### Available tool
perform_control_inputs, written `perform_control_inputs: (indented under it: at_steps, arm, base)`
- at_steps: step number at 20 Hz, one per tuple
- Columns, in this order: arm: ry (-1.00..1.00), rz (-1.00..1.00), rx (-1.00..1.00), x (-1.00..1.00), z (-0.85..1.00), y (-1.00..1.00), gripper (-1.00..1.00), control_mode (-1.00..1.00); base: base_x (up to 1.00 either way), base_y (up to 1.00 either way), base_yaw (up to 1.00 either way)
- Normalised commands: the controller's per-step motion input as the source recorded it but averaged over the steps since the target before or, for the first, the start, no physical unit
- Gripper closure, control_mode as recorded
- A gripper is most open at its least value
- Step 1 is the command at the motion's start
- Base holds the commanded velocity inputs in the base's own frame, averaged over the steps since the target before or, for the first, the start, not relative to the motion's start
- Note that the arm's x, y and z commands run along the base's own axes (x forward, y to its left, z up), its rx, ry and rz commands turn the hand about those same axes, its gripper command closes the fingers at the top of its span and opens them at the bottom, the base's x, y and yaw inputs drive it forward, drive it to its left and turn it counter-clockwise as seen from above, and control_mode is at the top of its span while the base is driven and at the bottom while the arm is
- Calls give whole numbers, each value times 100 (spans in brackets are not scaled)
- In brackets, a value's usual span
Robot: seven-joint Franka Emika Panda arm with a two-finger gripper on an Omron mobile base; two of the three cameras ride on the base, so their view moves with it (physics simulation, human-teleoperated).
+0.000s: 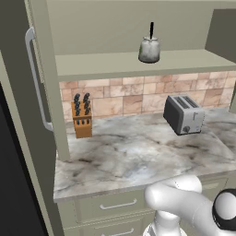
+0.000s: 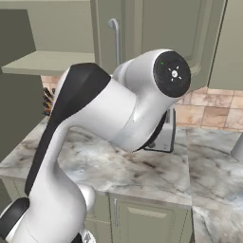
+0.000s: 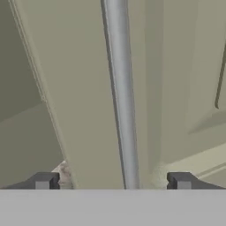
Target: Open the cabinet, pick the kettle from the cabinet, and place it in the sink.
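I can read no text, label, brand, number or sign anywhere from here, neither on the cabinet (image 1: 115, 27) doors, the toaster (image 1: 183, 114), nor the knife block (image 1: 82, 119).

The white arm (image 2: 95, 123) rose from the base, bent sharply at its dark-capped elbow and reached up and forward, while the hand (image 3: 114, 181) stood with its two dark fingertips (image 3: 44, 181) spread wide apart.
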Motion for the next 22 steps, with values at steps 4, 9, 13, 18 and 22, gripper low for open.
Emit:
perform_control_inputs:
  at_steps: [4,9,13,18,22]
  arm:
    - [7,-7,0,-12,-19,-13,-100,-100]
    - [0,-11,-1,-46,0,-2,-100,-100]
    - [0,-16,-1,-52,-1,0,-100,-100]
    - [0,-14,-5,-50,-1,21,-100,-100]
    - [0,-14,-6,-42,-4,34,-100,-100]
  base:
    - [0,0,0]
    - [0,0,0]
    - [0,0,0]
    - [0,0,0]
    - [0,0,0]
